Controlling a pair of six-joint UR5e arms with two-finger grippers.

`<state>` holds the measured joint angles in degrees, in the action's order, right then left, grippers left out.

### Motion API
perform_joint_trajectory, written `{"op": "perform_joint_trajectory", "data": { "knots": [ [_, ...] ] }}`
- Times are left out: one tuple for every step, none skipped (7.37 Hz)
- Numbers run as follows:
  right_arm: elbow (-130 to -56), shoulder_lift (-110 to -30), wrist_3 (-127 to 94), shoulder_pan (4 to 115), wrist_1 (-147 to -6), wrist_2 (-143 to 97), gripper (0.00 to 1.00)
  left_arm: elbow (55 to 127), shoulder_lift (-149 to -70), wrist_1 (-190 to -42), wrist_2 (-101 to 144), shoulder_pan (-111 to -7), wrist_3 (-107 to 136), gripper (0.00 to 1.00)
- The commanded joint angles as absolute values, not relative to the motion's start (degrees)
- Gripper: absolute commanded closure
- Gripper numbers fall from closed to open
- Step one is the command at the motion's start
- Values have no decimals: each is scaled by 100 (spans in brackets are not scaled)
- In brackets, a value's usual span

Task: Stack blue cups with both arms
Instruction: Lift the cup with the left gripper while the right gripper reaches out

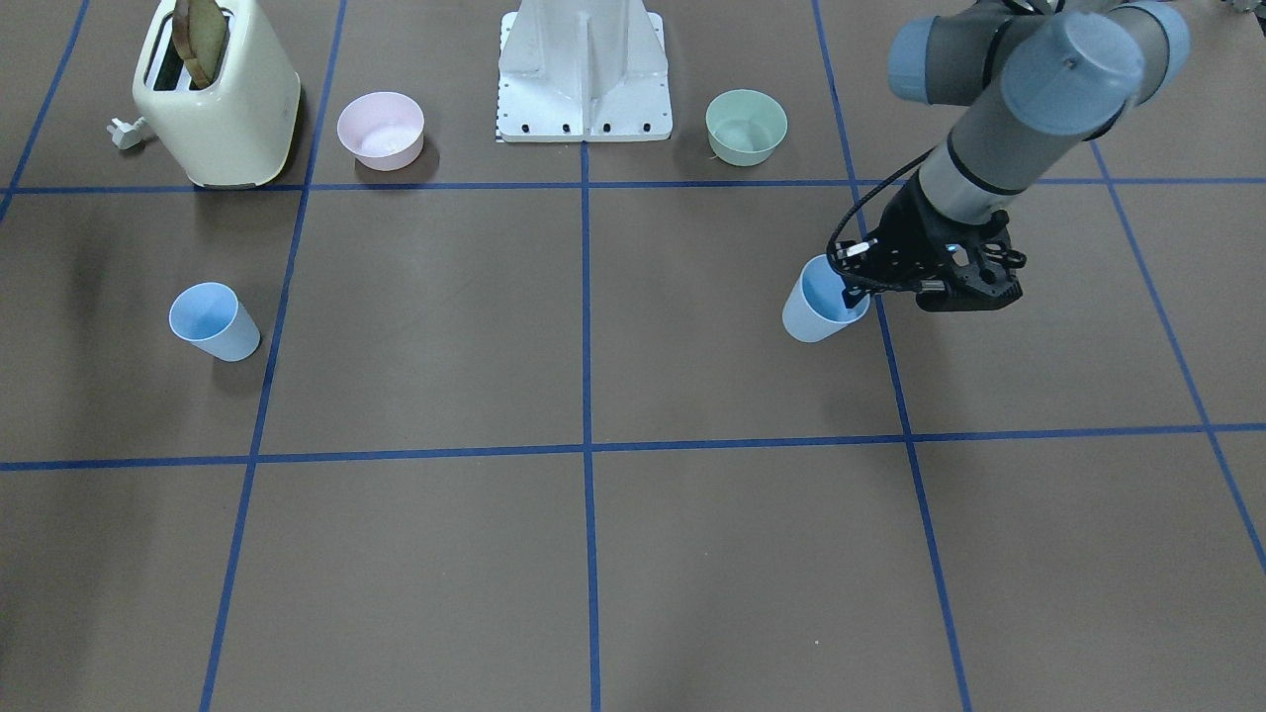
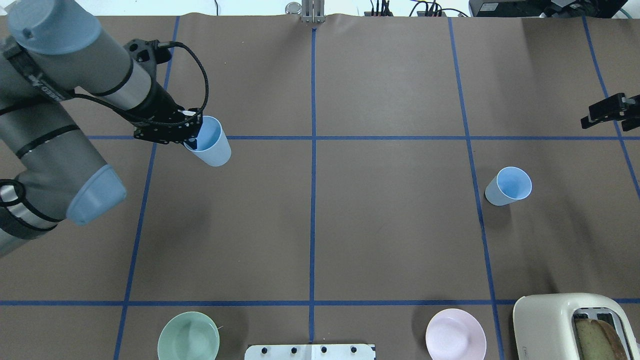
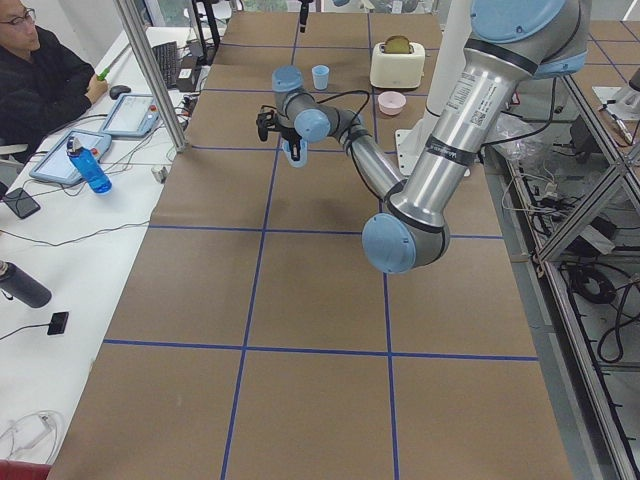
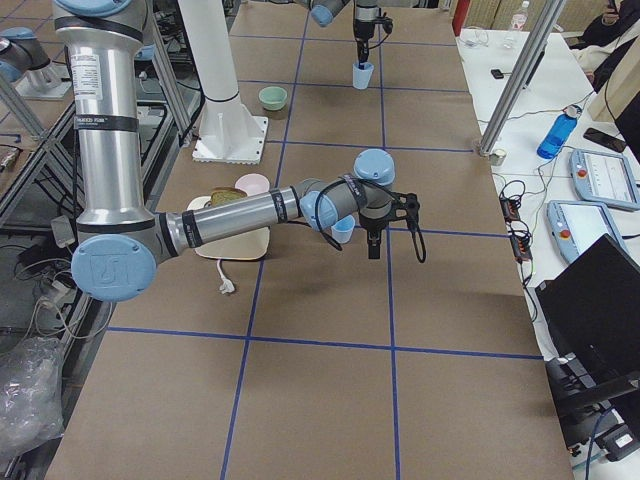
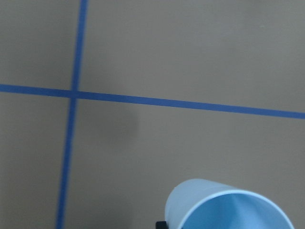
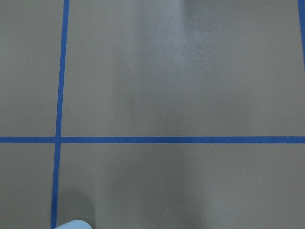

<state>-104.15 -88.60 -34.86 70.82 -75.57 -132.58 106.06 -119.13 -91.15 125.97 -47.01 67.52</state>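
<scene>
My left gripper (image 2: 192,137) is shut on the rim of a pale-blue cup (image 2: 214,150), one finger inside it, and holds it tilted well above the table. The front view shows this cup (image 1: 813,318) at the right, and the left wrist view shows its rim (image 5: 228,210). The second blue cup (image 2: 507,186) stands alone on the table's right side, seen in the front view (image 1: 213,321) at the left. My right gripper (image 2: 611,112) hangs beyond that cup at the top view's right edge; its jaws are open. The right wrist view catches only that cup's rim (image 6: 71,224).
A cream toaster (image 1: 218,94) with bread, a pink bowl (image 1: 381,129), a green bowl (image 1: 746,126) and the white pedestal (image 1: 584,69) stand along the robot's side. An operator (image 3: 40,80) sits at a side desk.
</scene>
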Motion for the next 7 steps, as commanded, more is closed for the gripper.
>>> {"op": "perform_joint_trajectory", "data": {
  "knots": [
    [-10468, -8868, -4135, 6568, -7218, -13009, 0, 10521, -12242, -9070, 12314, -4386, 7144, 100],
    [-10468, -8894, -4592, 6261, -6816, -12782, 0, 10486, -12295, -9070, 12305, -4368, 7154, 100],
    [-10468, -8903, -4945, 6032, -6664, -12710, 0, 10407, -12366, -9070, 12305, -4359, 7154, 100],
    [-10468, -8903, -5148, 5838, -6488, -12552, 0, 10371, -12427, -9070, 12296, -4351, 7163, 100],
    [-10468, -8895, -5263, 5697, -6469, -12455, 0, 10249, -12576, -9079, 12235, -4290, 7372, 100],
    [-10468, -8895, -5282, 5574, -6469, -12350, 0, 10135, -12742, -9070, 12095, -4167, 7470, 100],
    [-10459, -8903, -5300, 5503, -6460, -12305, 0, 10116, -12788, -9070, 12059, -4123, 7532, 100]
  ]
}}
